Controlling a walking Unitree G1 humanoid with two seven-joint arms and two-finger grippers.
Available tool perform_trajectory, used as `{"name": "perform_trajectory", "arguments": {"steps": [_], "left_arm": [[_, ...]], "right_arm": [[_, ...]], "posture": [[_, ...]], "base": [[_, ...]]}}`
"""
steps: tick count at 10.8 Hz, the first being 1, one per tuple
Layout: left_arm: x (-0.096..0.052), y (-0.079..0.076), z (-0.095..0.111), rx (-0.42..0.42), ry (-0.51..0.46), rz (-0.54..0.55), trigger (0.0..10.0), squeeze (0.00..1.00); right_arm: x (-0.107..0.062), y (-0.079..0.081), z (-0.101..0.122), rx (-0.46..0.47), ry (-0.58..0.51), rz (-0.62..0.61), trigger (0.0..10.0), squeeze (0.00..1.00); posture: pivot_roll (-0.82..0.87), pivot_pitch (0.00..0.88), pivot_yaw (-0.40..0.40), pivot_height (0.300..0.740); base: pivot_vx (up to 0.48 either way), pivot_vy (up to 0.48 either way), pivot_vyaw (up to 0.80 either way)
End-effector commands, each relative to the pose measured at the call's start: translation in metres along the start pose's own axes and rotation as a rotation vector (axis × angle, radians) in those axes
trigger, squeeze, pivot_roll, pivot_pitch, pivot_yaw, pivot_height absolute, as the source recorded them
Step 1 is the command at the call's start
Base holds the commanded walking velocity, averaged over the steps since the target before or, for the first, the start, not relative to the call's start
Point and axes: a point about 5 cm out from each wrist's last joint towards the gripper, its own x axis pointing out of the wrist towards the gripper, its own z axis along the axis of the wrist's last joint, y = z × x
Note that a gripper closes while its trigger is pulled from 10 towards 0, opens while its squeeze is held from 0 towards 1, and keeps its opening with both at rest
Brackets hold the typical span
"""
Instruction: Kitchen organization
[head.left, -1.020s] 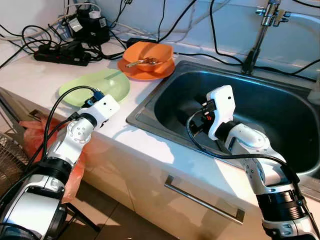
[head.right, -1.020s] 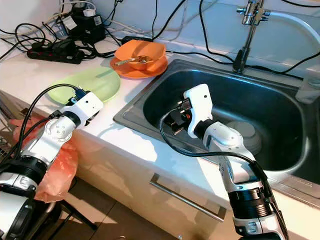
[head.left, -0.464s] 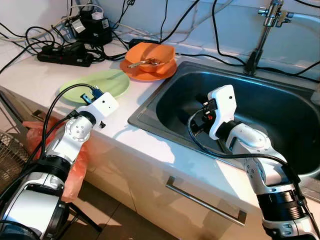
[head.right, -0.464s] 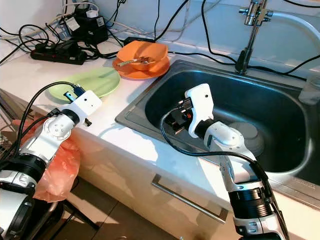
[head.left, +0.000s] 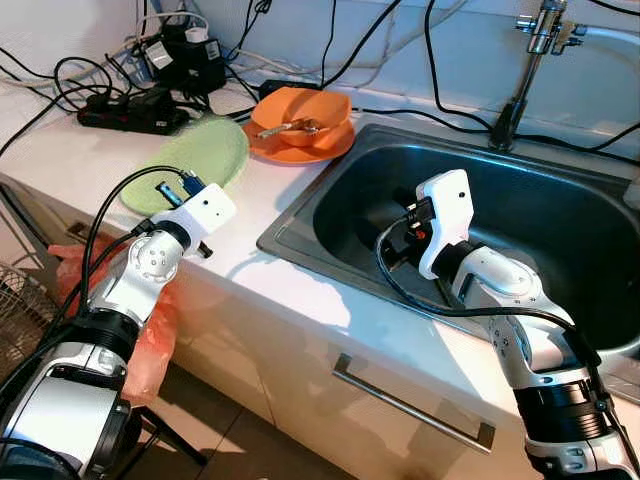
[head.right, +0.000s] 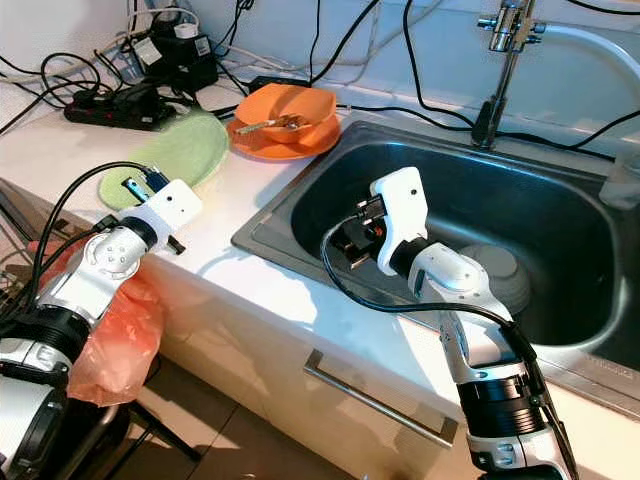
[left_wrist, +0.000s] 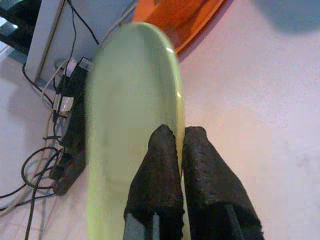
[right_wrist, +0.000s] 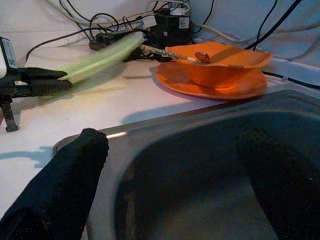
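Observation:
A pale green plate (head.left: 200, 152) stands tilted on the white counter, its far side raised. My left gripper (left_wrist: 178, 135) is shut on the near rim, and in the left wrist view the green plate (left_wrist: 130, 100) runs away from the fingers toward the wall. Just behind it an orange bowl (head.left: 300, 110) with a spoon in it sits on an orange plate (head.left: 300, 143). My right gripper (right_wrist: 175, 142) hangs open above the steel sink (head.left: 570, 195), near its left wall, with nothing between the fingers.
A white dish (head.right: 492, 272) lies at the sink's bottom. A tap (head.left: 522, 65) rises behind the sink. A power strip (head.left: 135, 105), chargers and black cables crowd the back of the counter. An orange bag (head.left: 150, 330) hangs below the counter edge.
The green plate lay flat on the counter a second ago; now its far side is lifted and it tilts toward the counter's front, held by my left gripper. The right arm has stayed put.

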Motion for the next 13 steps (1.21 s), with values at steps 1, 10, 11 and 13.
{"name": "perform_trajectory", "arguments": {"steps": [1, 10, 11, 13], "left_arm": [[-0.004, -0.027, -0.015, -0.005, 0.061, -0.107, 0.0, 0.00], [-0.014, -0.049, 0.039, 0.086, -0.265, -0.096, 0.0, 0.00], [-0.019, -0.049, 0.049, 0.092, -0.324, -0.094, 0.0, 0.00], [-0.025, -0.047, 0.058, 0.113, -0.383, -0.118, 0.0, 0.00]], "right_arm": [[-0.001, -0.003, 0.001, 0.003, -0.005, -0.019, 10.0, 0.00], [-0.001, -0.008, 0.000, -0.003, 0.006, -0.021, 10.0, 0.00], [-0.001, -0.010, 0.000, -0.010, 0.008, -0.023, 10.0, 0.00], [-0.002, -0.015, 0.001, -0.029, 0.011, -0.029, 10.0, 0.00]], "posture": [[-0.02, 0.000, 0.053, 0.740], [-0.01, 0.000, 0.041, 0.740], [0.00, 0.000, 0.037, 0.740], [0.00, 0.000, 0.035, 0.740]], "base": [[0.000, 0.000, 0.00], [0.000, 0.000, 0.00], [0.000, 0.000, 0.00], [0.000, 0.000, 0.00]]}}
